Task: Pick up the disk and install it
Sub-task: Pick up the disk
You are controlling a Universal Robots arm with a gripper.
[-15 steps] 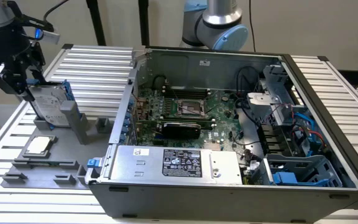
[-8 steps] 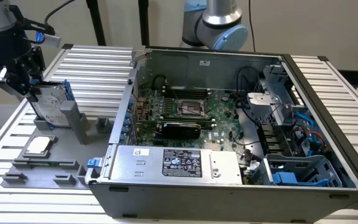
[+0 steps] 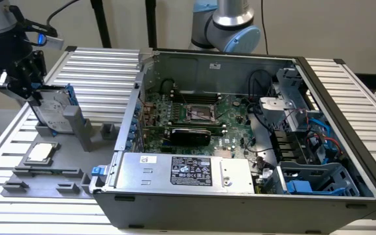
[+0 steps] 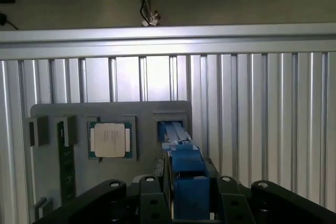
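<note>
One silver-grey rectangular disk (image 3: 49, 110) with a white label, clipped in a bright blue plastic carrier frame, stands on end in an upright slot of the grey plastic fixture plate (image 3: 51, 176). Its long axis is close to upright and leans only slightly. The black gripper (image 4: 186, 198) sits directly over the disk's upper end. In the wrist view its fingers (image 4: 151, 200) stand open beside the two broad faces with the blue frame edge between them, so the disk reads as not gripped. Its lower end appears to rest in the slot.

A small square silver chip (image 3: 41, 152) lies flat in a recess of the same plate, just beside the slot and apart from the disk. The plate rests on the ribbed aluminium table (image 3: 103, 73).

On the exterior view's right of the plate lies the open dark grey metal computer case (image 3: 240, 205), its near side wall rising between the plate and the green motherboard (image 3: 195, 112). A large silver box with a black label (image 3: 188, 171) fills the near edge of the case. A grey-and-blue plastic drive bay (image 3: 312, 183) sits at the corner on the exterior view's right, well apart from the disk.

Judged from both views, the room straight above the slot is open, and the case wall is the nearest edge to one side.
</note>
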